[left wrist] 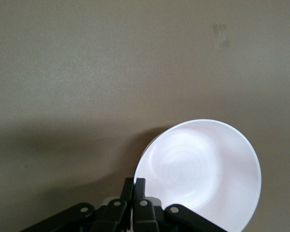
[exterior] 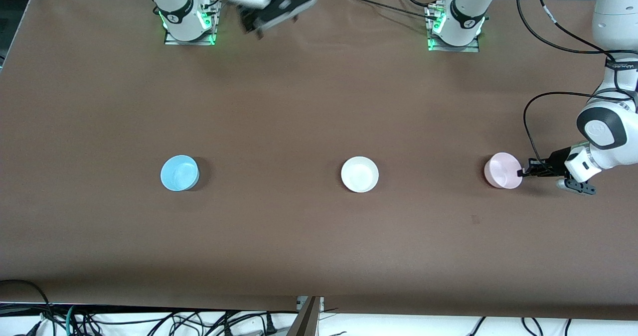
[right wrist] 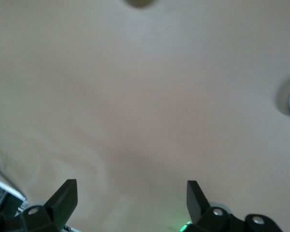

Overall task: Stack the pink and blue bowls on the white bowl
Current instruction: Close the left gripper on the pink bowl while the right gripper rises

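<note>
Left gripper (exterior: 521,173) is pinched tight on the rim of the small round pale pink plastic bowl (exterior: 502,170), at the wall facing the left arm's end of the brown paper-covered surface (exterior: 299,101); in the left wrist view the fingers (left wrist: 134,189) sit pressed together over the rim edge, one apparently inside and one outside the wall. The bowl looks tilted in the front view, so I judge it is partly lifted or tipping off the surface. Handling: thin plain plastic, light, stiff enough for a rim pinch, but glossy, so it could pivot or slip between narrow pads; a deeper bite on the wall would steady it. Nothing fragile here. Small round glossy white bowl (exterior: 360,174) sits mid-surface, upright, well apart from the pink one; small round light sky blue plastic bowl (exterior: 179,173) sits toward the right arm's end, about as near the front camera as the other two. Right gripper (exterior: 271,12) is moving fast high over the strip beside its base, fingers spread wide, holding nothing. No bowl is stacked yet.
</note>
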`<move>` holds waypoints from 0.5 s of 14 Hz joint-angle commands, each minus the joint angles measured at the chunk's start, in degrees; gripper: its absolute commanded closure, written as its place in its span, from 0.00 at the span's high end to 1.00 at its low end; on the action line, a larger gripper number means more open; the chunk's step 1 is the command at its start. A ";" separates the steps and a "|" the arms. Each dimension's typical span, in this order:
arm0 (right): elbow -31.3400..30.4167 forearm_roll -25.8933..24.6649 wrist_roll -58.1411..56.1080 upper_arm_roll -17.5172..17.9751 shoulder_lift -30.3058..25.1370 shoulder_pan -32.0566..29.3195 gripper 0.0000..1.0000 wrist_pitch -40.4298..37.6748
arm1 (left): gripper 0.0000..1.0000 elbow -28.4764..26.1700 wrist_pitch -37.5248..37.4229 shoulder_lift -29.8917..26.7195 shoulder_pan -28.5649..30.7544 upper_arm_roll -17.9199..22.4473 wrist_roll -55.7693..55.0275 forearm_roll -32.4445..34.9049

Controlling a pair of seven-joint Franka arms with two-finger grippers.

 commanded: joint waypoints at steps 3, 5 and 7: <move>2.41 0.08 -2.17 -1.36 -1.10 -1.34 1.00 -1.37 | 0.00 1.51 -3.07 -2.88 -1.21 -0.41 -4.41 -1.60; 3.74 0.08 -2.27 -2.42 -0.14 -1.51 1.00 -0.23 | 0.00 1.86 -3.25 -4.11 -2.35 -2.16 -7.84 -0.98; 3.74 -0.10 -2.00 -3.65 1.35 -2.47 1.00 2.05 | 0.00 2.13 -3.43 -4.38 -2.88 -3.83 -10.66 -0.80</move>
